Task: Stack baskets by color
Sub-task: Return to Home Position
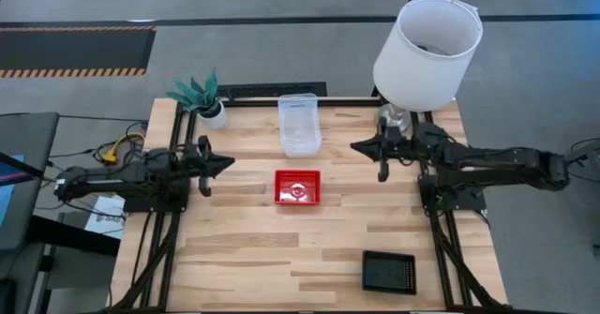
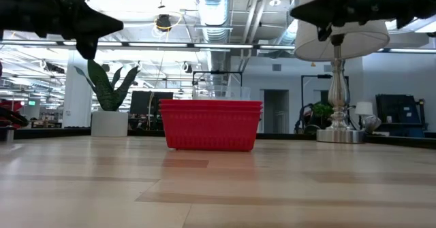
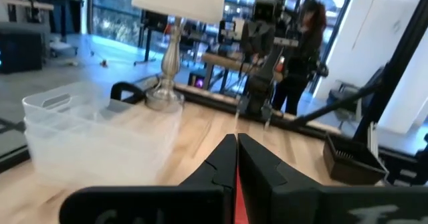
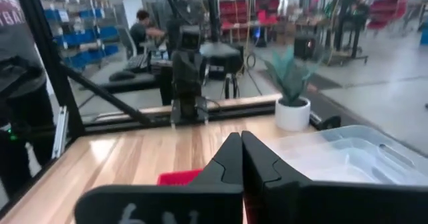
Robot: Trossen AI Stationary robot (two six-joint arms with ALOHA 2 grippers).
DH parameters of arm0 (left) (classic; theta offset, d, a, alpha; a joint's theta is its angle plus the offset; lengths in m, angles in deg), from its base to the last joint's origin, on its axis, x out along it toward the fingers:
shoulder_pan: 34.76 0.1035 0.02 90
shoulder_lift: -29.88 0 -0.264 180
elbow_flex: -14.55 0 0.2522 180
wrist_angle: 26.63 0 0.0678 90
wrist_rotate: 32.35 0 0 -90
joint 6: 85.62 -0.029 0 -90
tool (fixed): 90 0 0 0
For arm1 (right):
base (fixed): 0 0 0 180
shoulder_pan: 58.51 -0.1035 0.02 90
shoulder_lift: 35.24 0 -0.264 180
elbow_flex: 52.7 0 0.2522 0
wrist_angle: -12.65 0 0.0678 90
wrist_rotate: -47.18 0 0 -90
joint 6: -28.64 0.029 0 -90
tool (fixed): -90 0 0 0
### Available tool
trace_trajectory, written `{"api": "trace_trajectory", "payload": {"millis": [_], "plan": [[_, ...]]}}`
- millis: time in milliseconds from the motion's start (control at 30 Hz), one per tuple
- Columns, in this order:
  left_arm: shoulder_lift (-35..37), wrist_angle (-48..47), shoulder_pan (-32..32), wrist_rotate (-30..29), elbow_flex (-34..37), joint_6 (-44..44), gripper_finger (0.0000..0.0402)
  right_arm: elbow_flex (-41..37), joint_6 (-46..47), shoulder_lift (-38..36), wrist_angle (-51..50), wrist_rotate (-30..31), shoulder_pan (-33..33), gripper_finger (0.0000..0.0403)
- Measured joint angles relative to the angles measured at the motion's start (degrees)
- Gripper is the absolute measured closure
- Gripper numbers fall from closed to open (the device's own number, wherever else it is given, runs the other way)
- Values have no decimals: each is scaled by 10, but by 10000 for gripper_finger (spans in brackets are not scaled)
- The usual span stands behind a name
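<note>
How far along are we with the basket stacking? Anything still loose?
Stacking looks done: one clear stack, one red stack, one black stack, no loose baskets in view. Nothing in hand: left gripper and right gripper hover above the table, jaws shut and empty. Probably only parking them is left.

white lamp: far right corner | potted plant: far left corner | wooden table | person: beyond table

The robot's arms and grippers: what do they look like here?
The left arm and right arm are black, jointed and boxy. The left gripper and right gripper each taper into two dark wedge-shaped fingers.
</note>
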Motion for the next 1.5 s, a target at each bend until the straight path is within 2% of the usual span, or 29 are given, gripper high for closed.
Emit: {"api": "trace_trajectory", "payload": {"millis": [100,200,367,467,633,800,1067,1200,1500], "plan": [[-1,44,0,0,23,0,401,-51,2,-28,49,6,-2,395],[-1,70,0,1,43,10,401,-117,33,-45,143,5,5,399],[-1,69,0,3,61,16,401,-205,84,-70,255,5,17,399],[-1,67,0,4,67,16,401,-239,86,-90,276,5,19,400],[-1,37,2,13,69,32,401,-242,90,-145,202,2,19,401],[6,28,3,12,69,36,401,-242,69,-226,85,4,20,401],[86,-41,3,-3,68,42,401,-243,62,-388,-106,22,27,402],[107,-41,3,-8,67,40,401,-243,66,-455,-187,54,27,402],[93,-44,3,-11,67,47,401,-243,58,-405,-202,85,25,402]]}}
